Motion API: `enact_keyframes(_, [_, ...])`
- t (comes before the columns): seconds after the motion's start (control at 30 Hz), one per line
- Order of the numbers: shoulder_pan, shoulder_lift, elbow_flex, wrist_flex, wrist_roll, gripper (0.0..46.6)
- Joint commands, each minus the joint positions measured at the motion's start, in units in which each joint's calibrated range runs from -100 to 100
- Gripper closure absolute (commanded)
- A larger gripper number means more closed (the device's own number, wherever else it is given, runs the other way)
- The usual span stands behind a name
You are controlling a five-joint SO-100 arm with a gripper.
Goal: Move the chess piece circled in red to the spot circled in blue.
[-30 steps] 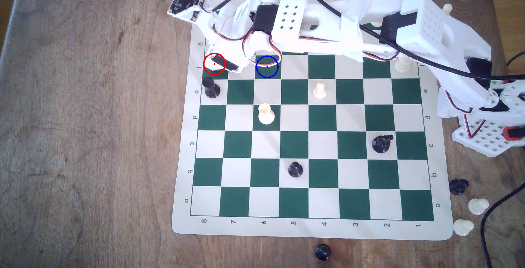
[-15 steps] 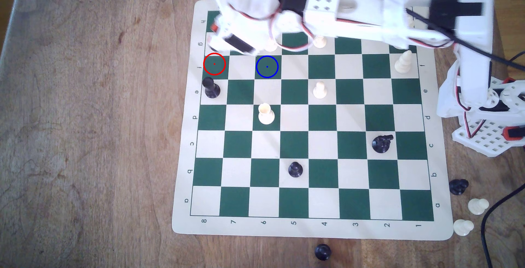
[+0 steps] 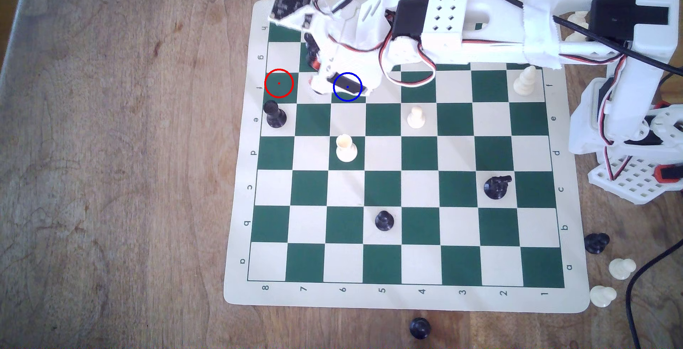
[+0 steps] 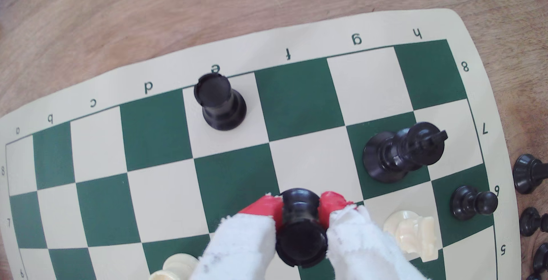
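Gripping the short black rook-like chess piece (image 4: 300,223) by its narrow waist, the pincer (image 4: 299,209) is closed on it, with the red-tipped, cloth-wrapped fingers (image 4: 267,209) on either side, probably because the waist gives them a shoulder to bear against under the flat head. In the exterior view the white printed arm (image 3: 491,27) reaches across the far rows of the board, and the pincer's end lies over the pale square just left of the dark green one marked by a blue ring and dot (image 3: 347,87), so the piece looks to be just short of its goal; whether its base touches the square I cannot tell. The red-ringed green square (image 3: 279,83), toward the exterior view's left, is bare. A second black rook of the same shape (image 4: 220,102) stands upright just beside it, and a taller black crowned piece (image 4: 400,152) stands near the pincer. The board is a flexible cream-and-green mat (image 3: 236,223) lying flat on a brown wooden worktop (image 3: 111,149), with spare black and cream pieces set off along its edges.
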Motion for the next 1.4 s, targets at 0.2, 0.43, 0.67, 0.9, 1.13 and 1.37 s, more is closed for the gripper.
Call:
enact_keyframes(0.2, [3.57,-1.76,-0.18,-0.65,1.47,46.4])
enact_keyframes(0.43, [2.71,0.11,0.63,-0.65,1.47,46.4])
enact_keyframes(0.67, [2.56,1.55,1.00,-0.33,1.51,46.4])
enact_keyframes(0.9, [3.18,2.57,1.36,0.82,2.05,46.4])
enact_keyframes(1.13, [3.03,3.51,1.81,1.31,2.20,46.1])
enact_keyframes(1.37, [3.57,3.85,1.81,0.74,2.20,38.0])
